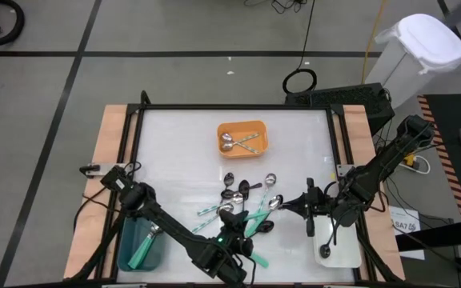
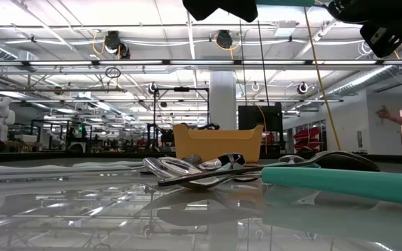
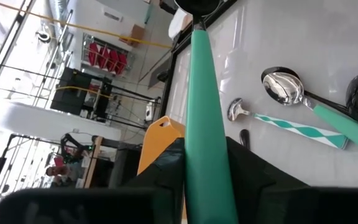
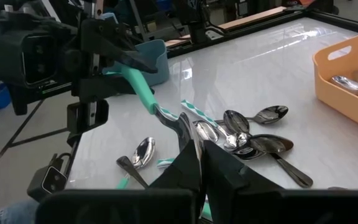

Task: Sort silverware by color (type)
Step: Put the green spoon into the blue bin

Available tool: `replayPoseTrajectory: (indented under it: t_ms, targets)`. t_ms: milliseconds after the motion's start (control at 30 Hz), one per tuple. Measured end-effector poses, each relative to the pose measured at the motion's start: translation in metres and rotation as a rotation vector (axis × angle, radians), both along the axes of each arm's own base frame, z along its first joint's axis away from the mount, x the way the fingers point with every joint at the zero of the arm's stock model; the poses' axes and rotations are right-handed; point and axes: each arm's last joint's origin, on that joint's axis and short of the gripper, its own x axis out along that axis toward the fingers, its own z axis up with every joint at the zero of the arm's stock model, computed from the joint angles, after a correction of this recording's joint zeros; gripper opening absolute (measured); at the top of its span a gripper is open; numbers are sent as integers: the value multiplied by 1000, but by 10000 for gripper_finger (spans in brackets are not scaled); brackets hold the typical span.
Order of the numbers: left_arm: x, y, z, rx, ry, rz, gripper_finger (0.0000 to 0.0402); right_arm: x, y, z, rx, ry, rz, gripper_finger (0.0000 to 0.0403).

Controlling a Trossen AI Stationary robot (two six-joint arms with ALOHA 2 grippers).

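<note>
Between the left gripper's (image 4: 124, 57) closing fingers sits 1 teal-handled spoon (image 4: 143, 89); beside it, the right gripper (image 1: 306, 210) is pinched on the same spoon's bowl end.

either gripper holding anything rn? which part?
Left gripper: teal-handled spoon, gripped at the handle end. Right gripper: shut, over the table beside the pile; holding the same spoon's bowl end.

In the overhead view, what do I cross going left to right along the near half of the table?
teal tray → left gripper, closing on a teal-handled spoon → spoon pile → right gripper → white tray. The spoon pile spreads around the left gripper and between the two grippers.
</note>
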Motion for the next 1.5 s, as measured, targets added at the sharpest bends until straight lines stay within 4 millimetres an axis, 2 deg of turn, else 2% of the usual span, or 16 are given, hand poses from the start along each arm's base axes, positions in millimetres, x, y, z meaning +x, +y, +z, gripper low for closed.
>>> replayPoseTrajectory:
  t_ms: [200, 467, 833, 1000, 1333, 1433, 1500]
  targets:
    - [0, 0, 0, -34, -38, 16, 79, 0, 1, 0, -24, 4, 26, 10]
    - [-7, -5, 1, -97, -61, 24, 79, 0, 1, 0, -42, 8, 36, 63]
    - [-38, 0, 11, -265, -44, 148, 79, -5, -2, 8, -28, -21, 46, 116]
    - [-54, 0, 11, -347, -33, 259, 79, -7, -3, 11, -47, -33, 65, 121]
    - [-58, -5, 13, -441, -36, 297, 79, -9, -5, 15, -62, -48, 73, 121]
    - [-62, -6, 21, -433, -8, 267, 79, -10, -5, 16, -61, -51, 77, 121]
    - [-68, -6, 36, -429, 5, 227, 79, -10, -5, 16, -55, -49, 96, 121]
